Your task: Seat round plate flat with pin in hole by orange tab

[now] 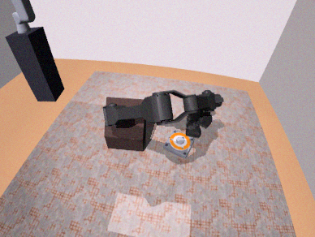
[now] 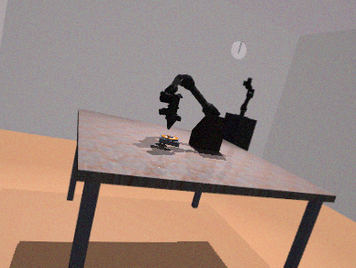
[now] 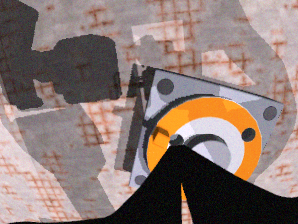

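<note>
Plate on base; below closed tool; apart

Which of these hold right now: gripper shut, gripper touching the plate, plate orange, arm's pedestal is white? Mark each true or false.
1. The gripper is shut with nothing in it. True.
2. The gripper is pressing on the round plate. False: the exterior view shows it above the plate, apart.
3. The plate is orange with a pale centre, on a grey square base. True.
4. The arm stands on a white pedestal. False: the pedestal is dark brown.
</note>
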Tool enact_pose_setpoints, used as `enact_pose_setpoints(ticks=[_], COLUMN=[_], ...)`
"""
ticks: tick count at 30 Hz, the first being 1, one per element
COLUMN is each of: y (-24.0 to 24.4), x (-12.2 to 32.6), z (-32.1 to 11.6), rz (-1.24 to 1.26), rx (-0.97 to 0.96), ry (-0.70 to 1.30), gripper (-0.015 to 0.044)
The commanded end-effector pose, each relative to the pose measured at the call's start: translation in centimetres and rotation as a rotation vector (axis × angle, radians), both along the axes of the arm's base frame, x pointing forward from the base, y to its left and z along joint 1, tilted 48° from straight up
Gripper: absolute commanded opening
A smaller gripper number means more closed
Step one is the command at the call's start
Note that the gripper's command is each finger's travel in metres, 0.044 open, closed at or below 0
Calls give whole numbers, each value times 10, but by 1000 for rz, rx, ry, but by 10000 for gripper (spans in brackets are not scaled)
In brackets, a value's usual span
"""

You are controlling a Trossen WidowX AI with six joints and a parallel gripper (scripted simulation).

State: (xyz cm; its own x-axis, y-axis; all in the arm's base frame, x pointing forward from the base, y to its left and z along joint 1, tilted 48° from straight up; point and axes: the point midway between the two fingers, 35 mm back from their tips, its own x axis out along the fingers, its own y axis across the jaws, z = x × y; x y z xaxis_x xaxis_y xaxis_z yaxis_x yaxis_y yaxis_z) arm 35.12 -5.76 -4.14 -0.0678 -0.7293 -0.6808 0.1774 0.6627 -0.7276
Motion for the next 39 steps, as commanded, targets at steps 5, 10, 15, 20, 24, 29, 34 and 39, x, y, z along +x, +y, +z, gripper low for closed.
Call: enact_pose_setpoints(ticks=[5,10,15,20,24,29,34,39], y=[-3,-26,-32,-27,-24,-21,-20,-19], x=[5,3,1,-2,-7,-12,-15,-17], z=[-2,-23,-30,-35,-38,-43,-44,-46], rz=[29,29,29,29,29,29,29,29], rx=[-11,-12,-13,-13,-13,-12,-12,-12], ry=[-2,-2,-1,-1,-1,-1,-1,-1], gripper=[0,0,0,0,0,0,0,0])
